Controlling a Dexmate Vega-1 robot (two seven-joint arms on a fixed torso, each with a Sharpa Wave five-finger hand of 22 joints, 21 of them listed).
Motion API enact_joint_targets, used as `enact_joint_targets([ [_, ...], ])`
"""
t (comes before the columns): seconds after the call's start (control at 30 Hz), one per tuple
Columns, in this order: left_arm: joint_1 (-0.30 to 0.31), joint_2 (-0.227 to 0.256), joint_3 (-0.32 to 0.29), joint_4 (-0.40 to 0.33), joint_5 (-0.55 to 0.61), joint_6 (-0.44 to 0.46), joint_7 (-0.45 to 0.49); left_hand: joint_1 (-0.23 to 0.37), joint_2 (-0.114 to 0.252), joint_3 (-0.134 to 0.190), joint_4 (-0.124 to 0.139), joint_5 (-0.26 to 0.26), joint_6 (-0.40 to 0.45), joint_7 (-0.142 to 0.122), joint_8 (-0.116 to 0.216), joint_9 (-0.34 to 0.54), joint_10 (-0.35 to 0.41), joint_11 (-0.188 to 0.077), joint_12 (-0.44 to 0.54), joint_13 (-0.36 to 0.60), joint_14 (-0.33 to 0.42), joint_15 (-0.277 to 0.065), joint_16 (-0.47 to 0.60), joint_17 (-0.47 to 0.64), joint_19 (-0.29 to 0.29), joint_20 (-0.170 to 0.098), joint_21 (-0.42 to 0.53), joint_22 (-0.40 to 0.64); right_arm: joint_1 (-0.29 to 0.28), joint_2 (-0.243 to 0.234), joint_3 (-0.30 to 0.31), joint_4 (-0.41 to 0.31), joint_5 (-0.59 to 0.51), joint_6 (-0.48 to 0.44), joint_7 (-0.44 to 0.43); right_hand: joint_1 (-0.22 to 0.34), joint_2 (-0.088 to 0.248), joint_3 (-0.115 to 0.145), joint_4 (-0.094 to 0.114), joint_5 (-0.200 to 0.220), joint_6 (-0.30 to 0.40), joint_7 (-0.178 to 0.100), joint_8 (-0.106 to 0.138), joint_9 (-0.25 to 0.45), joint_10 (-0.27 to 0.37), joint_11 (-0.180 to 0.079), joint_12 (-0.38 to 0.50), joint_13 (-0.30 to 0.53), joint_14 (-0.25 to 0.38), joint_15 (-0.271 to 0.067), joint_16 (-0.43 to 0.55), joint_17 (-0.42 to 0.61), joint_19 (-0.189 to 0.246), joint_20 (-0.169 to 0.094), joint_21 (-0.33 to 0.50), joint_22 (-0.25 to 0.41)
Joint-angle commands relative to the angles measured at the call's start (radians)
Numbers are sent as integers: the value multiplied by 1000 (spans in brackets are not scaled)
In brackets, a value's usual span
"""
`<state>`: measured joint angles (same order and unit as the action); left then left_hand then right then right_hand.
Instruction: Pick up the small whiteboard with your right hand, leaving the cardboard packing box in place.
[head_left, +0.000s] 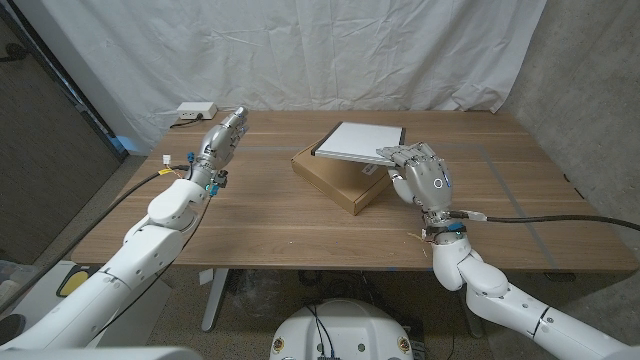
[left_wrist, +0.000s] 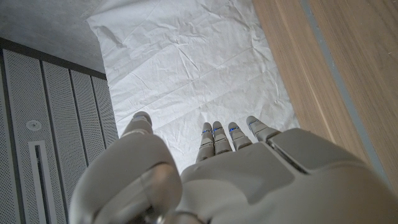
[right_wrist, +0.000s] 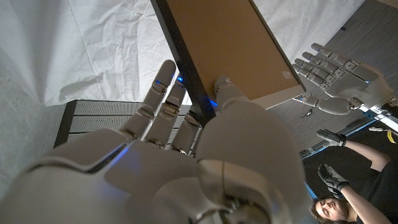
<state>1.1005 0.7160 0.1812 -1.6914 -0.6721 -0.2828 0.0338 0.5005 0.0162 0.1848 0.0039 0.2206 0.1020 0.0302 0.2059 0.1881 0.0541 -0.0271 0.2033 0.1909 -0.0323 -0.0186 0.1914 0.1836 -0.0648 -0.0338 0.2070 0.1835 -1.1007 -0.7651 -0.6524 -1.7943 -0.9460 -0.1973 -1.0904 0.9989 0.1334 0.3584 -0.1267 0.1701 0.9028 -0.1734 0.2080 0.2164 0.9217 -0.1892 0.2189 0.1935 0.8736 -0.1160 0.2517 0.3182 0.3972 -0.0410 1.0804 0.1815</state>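
Head view: right hand (head_left: 420, 172) pinches near edge of small whiteboard (head_left: 362, 142), board tilted up off cardboard packing box (head_left: 340, 176). Thin edge grip may slip; trailing corner could drag box. Left hand (head_left: 222, 136) well left of box, fingers apart, holding nothing.

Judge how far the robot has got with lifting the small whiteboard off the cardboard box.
Done: the right hand has reached the whiteboard and grips its near edge, fingers on top, thumb underneath. In hand: that edge looks tilted up, and the far side is also clear of the cardboard box. Left: nothing, it is already lifted clear. The box sits on the table; the left hand holds nothing.
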Motion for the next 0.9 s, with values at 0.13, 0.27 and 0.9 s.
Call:
enact_joint_targets([
  [0.13,-13,4,9,7,-3,14,-10,3,7,-3,1,-2,3,1,-4,4,-3,-2,0,0,-4,6,-3,2,-10,1,2,3,7,4,16,-23,-8,-13,6,11,15,2,-4,5,107,-30,3,3,12,3,6,5,11,-116,3,5,8,-158,7,3],
  [0.27,-13,4,10,6,-4,11,-13,3,8,-4,1,-2,3,2,-4,4,-3,0,0,0,-4,6,-3,2,-10,1,2,3,-1,-9,29,-44,-4,-13,18,10,16,1,-3,5,107,-31,2,3,13,3,6,5,11,-116,3,4,9,-158,8,3],
  [0.9,2,26,-6,-22,-11,28,-11,4,9,-6,1,-2,3,2,-4,4,-3,-1,-1,0,-3,6,-3,2,-9,0,2,3,-23,-22,79,-117,-12,-30,42,5,15,0,-1,4,109,-32,2,3,17,1,6,5,17,-115,3,5,12,-158,11,2],
])
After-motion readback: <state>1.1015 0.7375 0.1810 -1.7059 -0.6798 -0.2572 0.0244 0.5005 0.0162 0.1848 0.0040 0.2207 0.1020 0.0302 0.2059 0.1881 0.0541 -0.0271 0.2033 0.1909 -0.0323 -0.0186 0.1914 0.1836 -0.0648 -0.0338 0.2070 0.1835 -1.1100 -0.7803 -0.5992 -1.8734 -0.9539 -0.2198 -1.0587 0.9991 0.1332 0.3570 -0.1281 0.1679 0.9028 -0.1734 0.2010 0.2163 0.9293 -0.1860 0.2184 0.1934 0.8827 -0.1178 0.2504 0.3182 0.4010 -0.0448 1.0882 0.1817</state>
